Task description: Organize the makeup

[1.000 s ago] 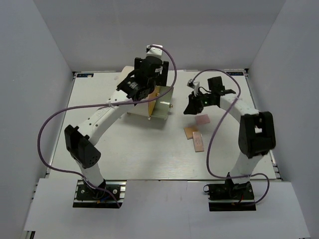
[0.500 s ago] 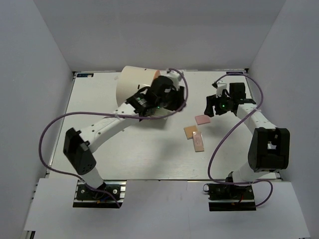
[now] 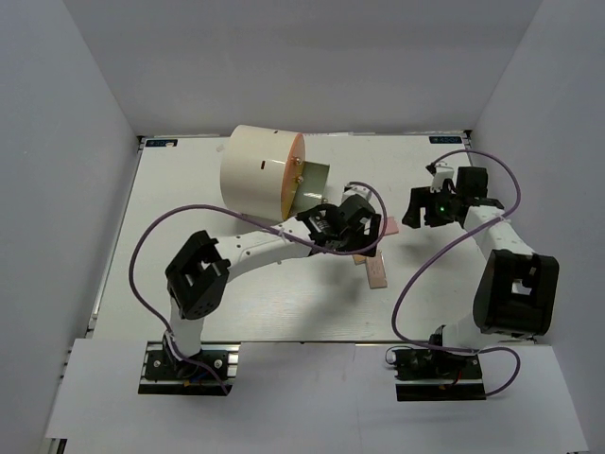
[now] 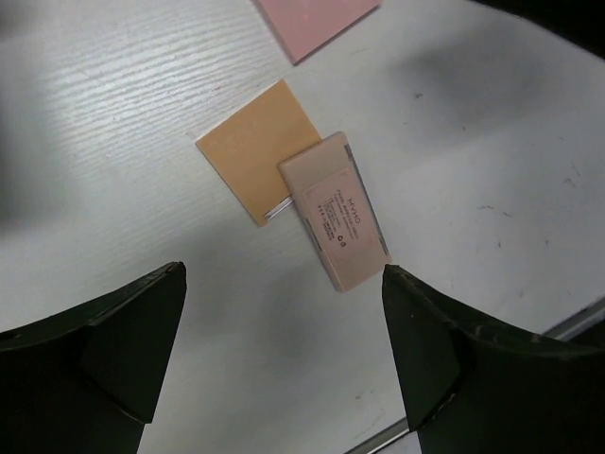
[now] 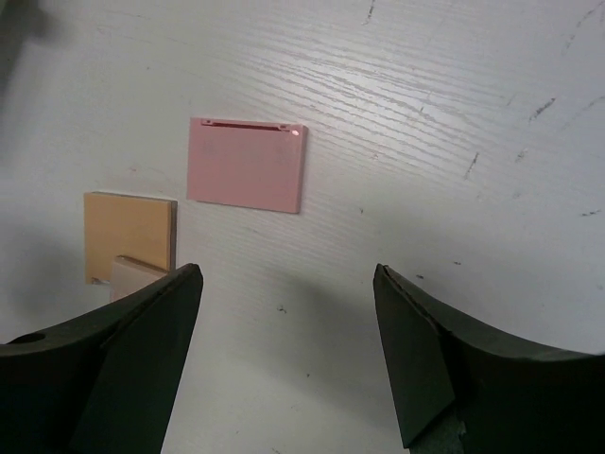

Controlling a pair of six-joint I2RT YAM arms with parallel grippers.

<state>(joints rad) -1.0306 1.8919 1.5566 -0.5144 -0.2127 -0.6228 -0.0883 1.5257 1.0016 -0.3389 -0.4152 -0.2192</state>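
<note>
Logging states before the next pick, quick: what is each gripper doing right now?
Left gripper: open, holding nothing.
Right gripper: open, holding nothing.

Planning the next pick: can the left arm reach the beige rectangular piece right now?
Probably yes: the left gripper hangs open over the beige piece, nothing covering it; it only overlaps the tan square.

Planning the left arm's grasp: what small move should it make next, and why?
Probably lower the left gripper straight down onto the beige rectangular piece. Its jaws stand open above that piece, which overlaps a corner of the orange square, so it seems the one to lift first.
</note>
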